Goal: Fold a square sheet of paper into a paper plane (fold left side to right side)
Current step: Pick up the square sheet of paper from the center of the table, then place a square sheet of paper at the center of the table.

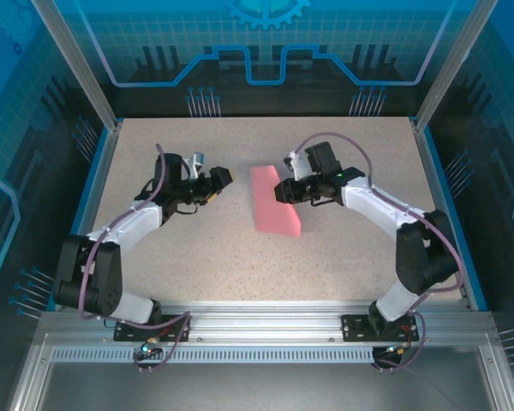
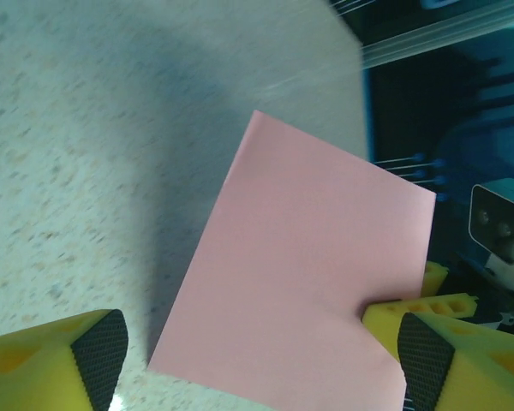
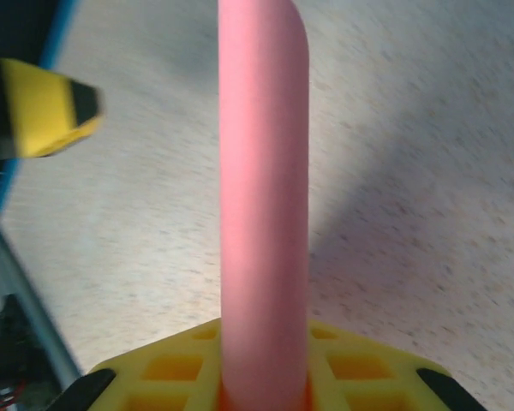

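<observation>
Two arms reach in from the near edge of the table (image 1: 240, 274). Past mid-table, your right fingers (image 1: 284, 190) are narrowed onto the right edge of the square sheet of paper (image 1: 274, 205). It lies doubled over left to right, its fold a soft, uncreased loop. That pinch likely keeps the edges matched. Your left fingers (image 1: 221, 177) stand wide just left of the sheet, not touching it, seemingly free to press the crease.

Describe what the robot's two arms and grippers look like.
The left arm and right arm have white links and black joints, with a purplish-grey cable looping along each. The left gripper and right gripper carry blocky yellow fingers with black textured pads. A small green light glows near the right wrist.
</observation>
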You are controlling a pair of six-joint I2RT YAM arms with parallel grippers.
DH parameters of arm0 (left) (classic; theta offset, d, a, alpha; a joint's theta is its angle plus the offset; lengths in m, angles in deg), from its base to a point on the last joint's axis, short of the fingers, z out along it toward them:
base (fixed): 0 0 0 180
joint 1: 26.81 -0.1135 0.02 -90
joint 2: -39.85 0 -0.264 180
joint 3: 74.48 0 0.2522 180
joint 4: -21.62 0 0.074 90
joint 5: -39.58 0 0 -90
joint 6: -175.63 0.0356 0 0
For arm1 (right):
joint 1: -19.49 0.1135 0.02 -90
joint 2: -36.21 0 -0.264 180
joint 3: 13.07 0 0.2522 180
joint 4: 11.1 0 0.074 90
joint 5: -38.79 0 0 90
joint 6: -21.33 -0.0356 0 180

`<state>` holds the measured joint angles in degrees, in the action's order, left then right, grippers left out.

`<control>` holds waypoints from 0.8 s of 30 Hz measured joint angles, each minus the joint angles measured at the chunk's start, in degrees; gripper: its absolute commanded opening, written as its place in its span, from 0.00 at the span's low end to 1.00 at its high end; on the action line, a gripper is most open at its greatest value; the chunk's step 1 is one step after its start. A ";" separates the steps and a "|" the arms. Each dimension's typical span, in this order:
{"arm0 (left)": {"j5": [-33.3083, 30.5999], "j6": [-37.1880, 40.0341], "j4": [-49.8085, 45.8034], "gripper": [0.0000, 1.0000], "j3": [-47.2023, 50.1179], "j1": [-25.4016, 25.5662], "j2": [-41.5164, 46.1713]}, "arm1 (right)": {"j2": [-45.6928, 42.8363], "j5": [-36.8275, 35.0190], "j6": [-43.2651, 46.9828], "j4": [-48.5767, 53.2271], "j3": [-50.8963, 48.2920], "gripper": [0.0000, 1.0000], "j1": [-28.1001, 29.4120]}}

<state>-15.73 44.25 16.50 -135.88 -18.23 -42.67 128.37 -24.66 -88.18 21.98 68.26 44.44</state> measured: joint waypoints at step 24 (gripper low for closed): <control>17.33 -3.54 24.46 0.91 3.91 4.20 5.14 | -16.96 25.62 1.29 -5.27 0.66 0.24 -0.61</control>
<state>1.61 40.71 40.96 -131.97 -14.03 -37.53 111.41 0.95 -86.89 16.71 68.91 43.82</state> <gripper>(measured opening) 0.935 0.239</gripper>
